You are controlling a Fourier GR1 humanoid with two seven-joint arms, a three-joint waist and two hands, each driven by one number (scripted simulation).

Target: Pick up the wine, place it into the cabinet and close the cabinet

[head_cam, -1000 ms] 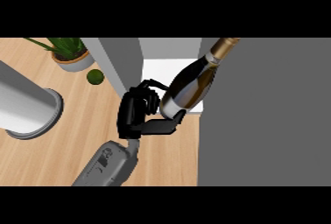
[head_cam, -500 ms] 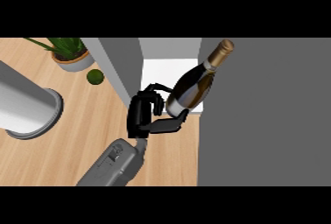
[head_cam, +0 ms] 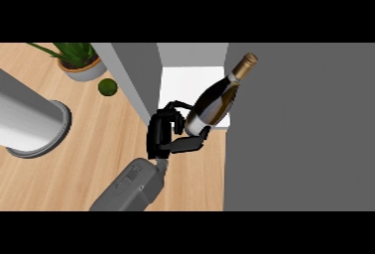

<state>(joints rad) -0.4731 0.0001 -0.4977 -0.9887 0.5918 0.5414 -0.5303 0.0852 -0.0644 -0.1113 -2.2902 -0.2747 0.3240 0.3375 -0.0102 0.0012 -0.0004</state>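
Note:
A dark wine bottle (head_cam: 216, 101) with a pale label and a gold cap is tilted, its neck pointing up and to the right. My left hand (head_cam: 162, 135) is shut on its lower body, fingers round the far side and thumb under the base. The bottle hangs over the front edge of the cabinet's white floor (head_cam: 187, 82). The cabinet is open, with its grey door (head_cam: 138, 74) standing just right of the opening. The right hand shows nowhere.
A broad grey cabinet panel (head_cam: 296, 129) fills the right side. A large pale cylinder (head_cam: 26, 124) stands on the wooden counter (head_cam: 95, 158) at the left. A potted plant (head_cam: 79, 62) and a small green fruit (head_cam: 107, 87) sit at the back left.
The forearm and hand have shifted slightly right toward the cabinet opening. The bottle stays in the hand and its neck sits a little lower in the view.

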